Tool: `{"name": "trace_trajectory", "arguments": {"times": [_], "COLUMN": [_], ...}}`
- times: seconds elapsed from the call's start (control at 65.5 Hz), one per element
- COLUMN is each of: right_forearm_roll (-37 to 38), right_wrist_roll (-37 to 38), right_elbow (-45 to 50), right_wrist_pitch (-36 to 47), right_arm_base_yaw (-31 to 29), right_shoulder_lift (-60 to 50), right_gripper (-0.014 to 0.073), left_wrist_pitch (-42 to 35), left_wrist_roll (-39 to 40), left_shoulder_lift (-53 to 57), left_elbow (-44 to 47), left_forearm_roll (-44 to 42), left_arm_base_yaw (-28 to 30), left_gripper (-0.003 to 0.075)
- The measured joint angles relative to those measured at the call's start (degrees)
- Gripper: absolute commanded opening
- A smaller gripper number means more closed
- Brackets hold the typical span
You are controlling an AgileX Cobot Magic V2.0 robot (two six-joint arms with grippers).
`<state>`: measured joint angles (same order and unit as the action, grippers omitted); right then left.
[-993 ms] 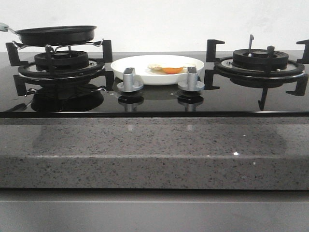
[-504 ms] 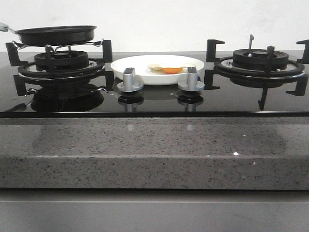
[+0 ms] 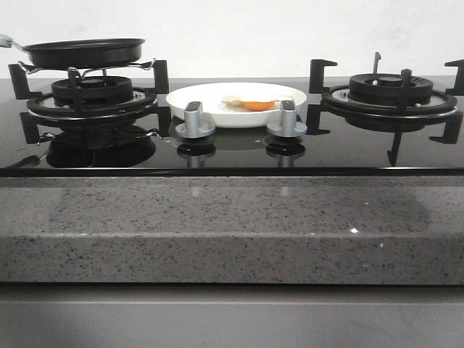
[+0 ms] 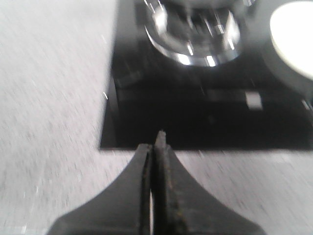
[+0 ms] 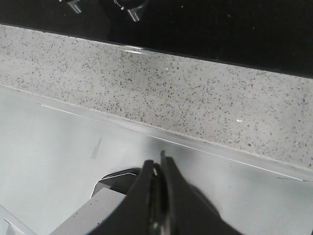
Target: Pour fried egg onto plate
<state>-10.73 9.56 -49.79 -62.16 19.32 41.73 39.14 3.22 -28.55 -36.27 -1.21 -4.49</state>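
Plain white wall point(image 3: 239, 32) — speckled grey stone counter point(image 3: 232, 225) below.

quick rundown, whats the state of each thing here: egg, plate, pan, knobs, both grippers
fried egg: lying on the plate, yolk up
plate: flat on the hob between the burners, holding the egg
frying pan: level on the left burner, inside hidden
knobs: upright, setting unreadable
left gripper: shut, empty
right gripper: shut, empty

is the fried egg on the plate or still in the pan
On the plate: the fried egg lies in the white plate between the burners.
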Motion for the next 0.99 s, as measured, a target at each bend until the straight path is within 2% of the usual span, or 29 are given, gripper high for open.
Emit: {"name": "trace_trajectory", "arguments": {"times": [0.107, 0.199, 0.428, 0.55, 0.687, 0.993], "right_forearm_roll": [0.0, 0.0, 0.0, 0.0, 0.0, 0.0], "right_wrist_roll": [0.0, 0.0, 0.0, 0.0, 0.0, 0.0], "right_elbow": [0.0, 0.0, 0.0, 0.0, 0.0, 0.0], "right_wrist_pitch": [0.0, 0.0, -0.12, -0.12, -0.12, -0.12], "right_arm_base_yaw": [0.0, 0.0, 0.0, 0.0, 0.0, 0.0], "right_shoulder_lift": [0.0, 0.0, 0.0, 0.0, 0.0, 0.0], "right_gripper": [-0.0106, -0.0106, -0.0106, -0.0106, -0.0106, -0.0106], "left_wrist_pitch": [-11.74, -18.89, -30.25, -33.89, -36.92, -38.04], "left_wrist_roll": [0.0, 0.0, 0.0, 0.0, 0.0, 0.0], "left_shoulder_lift": [7.67, 13.81, 25.82, 28.66, 28.76, 28.76], "left_elbow": [11.3, 19.28, 32.75, 36.43, 36.64, 36.64], "left_forearm_roll": [-0.09, -0.09, 0.4, 1.21, 1.52, 1.21], "left_arm_base_yaw": [1.02, 1.42, 2.96, 3.06, 3.06, 3.06], "left_gripper": [-0.002, -0.002, -0.002, -0.002, -0.002, -0.002]}}
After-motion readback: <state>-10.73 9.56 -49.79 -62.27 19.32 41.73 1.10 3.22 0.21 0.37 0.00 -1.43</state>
